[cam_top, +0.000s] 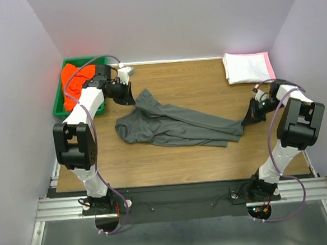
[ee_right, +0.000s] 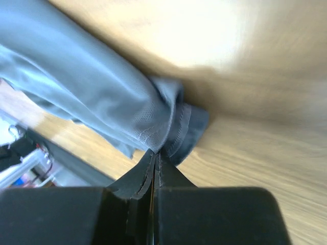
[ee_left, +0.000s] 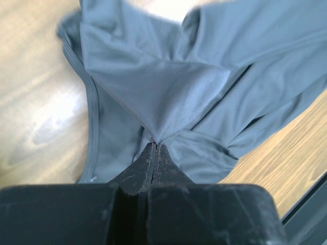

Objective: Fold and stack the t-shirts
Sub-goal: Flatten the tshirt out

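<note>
The dark charcoal grey t-shirt (cam_top: 175,126) lies bunched and stretched across the middle of the wooden table. My left gripper (cam_top: 133,100) is shut on its upper left corner; the left wrist view shows the cloth (ee_left: 168,97) pinched at the fingertips (ee_left: 155,145). My right gripper (cam_top: 246,122) is shut on the shirt's right end; the right wrist view shows a hem fold (ee_right: 153,127) clamped between the jaws (ee_right: 156,153). An orange-red t-shirt (cam_top: 73,79) lies in the green bin. A folded white t-shirt (cam_top: 245,67) rests on a light pink one (cam_top: 270,64) at the back right.
The green plastic bin (cam_top: 58,104) stands at the back left corner beside the left arm. The table (cam_top: 172,161) is walled on the left, back and right. A metal rail runs along the near edge (cam_top: 180,197).
</note>
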`<action>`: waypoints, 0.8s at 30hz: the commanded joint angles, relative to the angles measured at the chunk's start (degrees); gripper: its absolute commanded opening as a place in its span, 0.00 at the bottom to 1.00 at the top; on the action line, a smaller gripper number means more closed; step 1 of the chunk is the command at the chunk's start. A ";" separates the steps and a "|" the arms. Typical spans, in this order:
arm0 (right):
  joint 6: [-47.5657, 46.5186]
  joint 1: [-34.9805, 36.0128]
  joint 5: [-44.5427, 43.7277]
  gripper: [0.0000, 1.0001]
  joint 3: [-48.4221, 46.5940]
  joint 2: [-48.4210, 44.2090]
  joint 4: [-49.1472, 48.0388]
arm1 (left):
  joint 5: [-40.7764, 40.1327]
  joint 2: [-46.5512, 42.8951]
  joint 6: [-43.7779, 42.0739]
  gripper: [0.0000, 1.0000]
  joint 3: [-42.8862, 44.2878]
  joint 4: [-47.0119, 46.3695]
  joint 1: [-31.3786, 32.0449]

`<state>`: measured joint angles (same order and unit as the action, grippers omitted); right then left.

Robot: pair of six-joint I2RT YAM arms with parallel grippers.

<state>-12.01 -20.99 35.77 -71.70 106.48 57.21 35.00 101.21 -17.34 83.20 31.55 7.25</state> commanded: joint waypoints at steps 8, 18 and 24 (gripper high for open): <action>-2.23 -0.71 1.40 0.01 -24.33 0.83 7.03 | 4.28 -0.75 6.35 0.00 16.79 0.62 -2.59; -1.71 -0.80 0.79 0.00 -66.59 7.35 11.26 | 2.17 3.39 16.98 0.00 46.08 -7.01 -5.40; -3.97 -0.80 2.29 0.01 -60.69 0.32 9.85 | -0.02 -9.26 13.14 0.00 28.99 -13.27 -5.66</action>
<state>-13.67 -21.04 37.43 -136.44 111.35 66.57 36.71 100.31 -2.48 120.62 22.63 2.35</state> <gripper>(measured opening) 0.012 0.017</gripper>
